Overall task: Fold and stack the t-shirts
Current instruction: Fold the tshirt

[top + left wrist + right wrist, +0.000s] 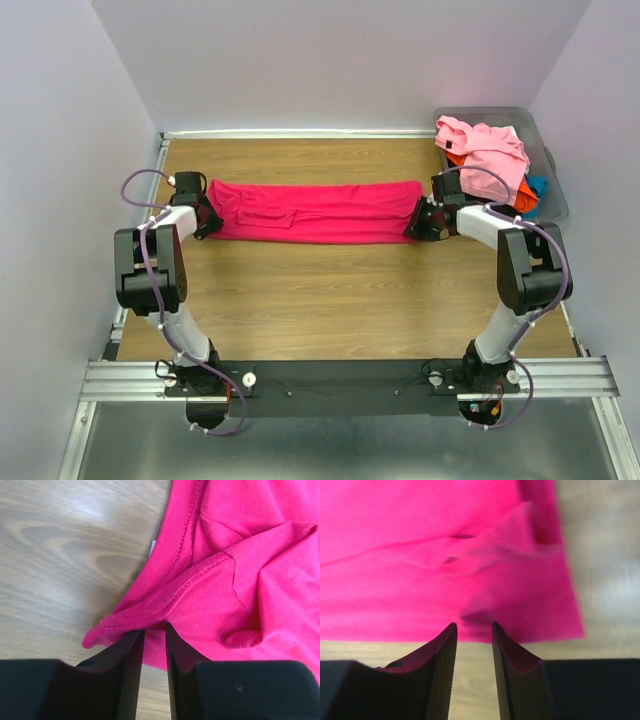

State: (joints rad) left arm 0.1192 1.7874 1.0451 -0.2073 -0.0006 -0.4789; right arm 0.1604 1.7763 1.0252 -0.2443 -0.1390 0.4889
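Crimson t-shirt [315, 212] lies in a long strip across the table [300, 300]. Your left gripper [154, 628] and right gripper [474, 625] are at its ends, fingers part open. Shallow grips may slip if you lift unevenly.

Soft, even light from above fills the overhead view. Only faint shadows lie on the table [330, 290], and the walls lean outward toward the frame's edges. The 2 wrist views differ. On my left, a pale sheen washes the wood, yet the stitching of the crimson t-shirt [240, 570] is sharp. On my right everything is soft (cloth and wood alike), and the fingers [442, 670] of my right gripper [473, 625] are dark, tinged pink by reflected colour.
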